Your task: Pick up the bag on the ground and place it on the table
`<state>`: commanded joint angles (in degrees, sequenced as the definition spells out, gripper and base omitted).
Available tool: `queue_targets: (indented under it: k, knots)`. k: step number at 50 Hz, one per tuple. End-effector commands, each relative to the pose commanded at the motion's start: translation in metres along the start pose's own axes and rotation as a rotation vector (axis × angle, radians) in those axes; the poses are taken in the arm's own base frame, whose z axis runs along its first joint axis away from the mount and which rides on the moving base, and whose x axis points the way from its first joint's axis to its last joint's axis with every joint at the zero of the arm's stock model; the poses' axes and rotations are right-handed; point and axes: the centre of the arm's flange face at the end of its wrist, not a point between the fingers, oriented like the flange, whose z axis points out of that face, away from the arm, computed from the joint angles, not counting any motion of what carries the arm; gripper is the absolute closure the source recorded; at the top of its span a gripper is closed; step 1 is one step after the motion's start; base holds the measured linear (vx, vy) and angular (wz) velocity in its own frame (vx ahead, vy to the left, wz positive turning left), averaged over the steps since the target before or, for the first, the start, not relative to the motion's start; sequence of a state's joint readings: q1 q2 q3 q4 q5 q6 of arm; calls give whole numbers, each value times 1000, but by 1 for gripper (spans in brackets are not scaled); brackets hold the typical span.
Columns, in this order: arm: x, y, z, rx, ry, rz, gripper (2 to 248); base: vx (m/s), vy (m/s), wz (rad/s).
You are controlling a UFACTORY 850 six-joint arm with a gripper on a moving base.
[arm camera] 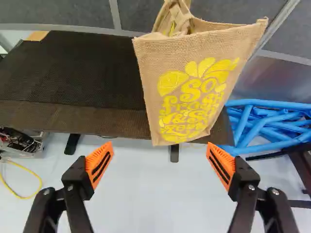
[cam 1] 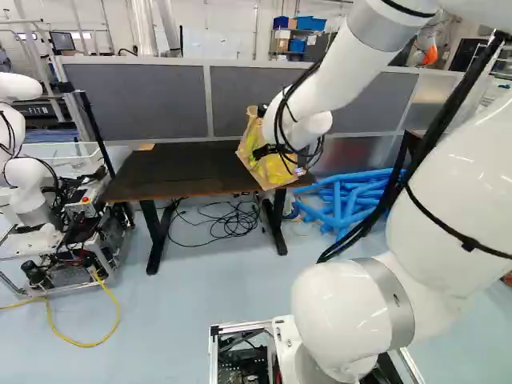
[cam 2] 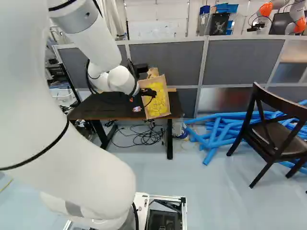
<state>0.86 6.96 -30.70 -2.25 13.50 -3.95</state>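
Wrist view alone: orange pads point(arm camera: 99, 164) wide apart before the bag point(arm camera: 194, 82)

Bag point(arm camera: 194, 97): yellow lettering is reading "So"; words below are looking unclear.
Dark panel point(cam 1: 30, 110): pale letters are showing "FIT".

A dark chair point(cam 2: 283, 144) is shown at the right of the right base view, beside piled blue tubes point(cam 2: 213, 149). In the left base view, black cables point(cam 1: 228, 224) are tangled mid-frame, a yellow cable point(cam 1: 118, 310) is looped lower left, and a grey partition point(cam 1: 144, 96) is seen above.
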Motion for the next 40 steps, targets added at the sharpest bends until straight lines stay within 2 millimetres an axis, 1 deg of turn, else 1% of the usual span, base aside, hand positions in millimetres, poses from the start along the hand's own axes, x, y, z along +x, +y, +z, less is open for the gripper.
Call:
queue_targets:
  k: [19, 40]
  knots:
    - [-47, -4, -12, -12, 113, 39, 3, 0, 0, 0]
    - [-89, -7, -26, -23, 211, 71, 3, 0, 0, 0]
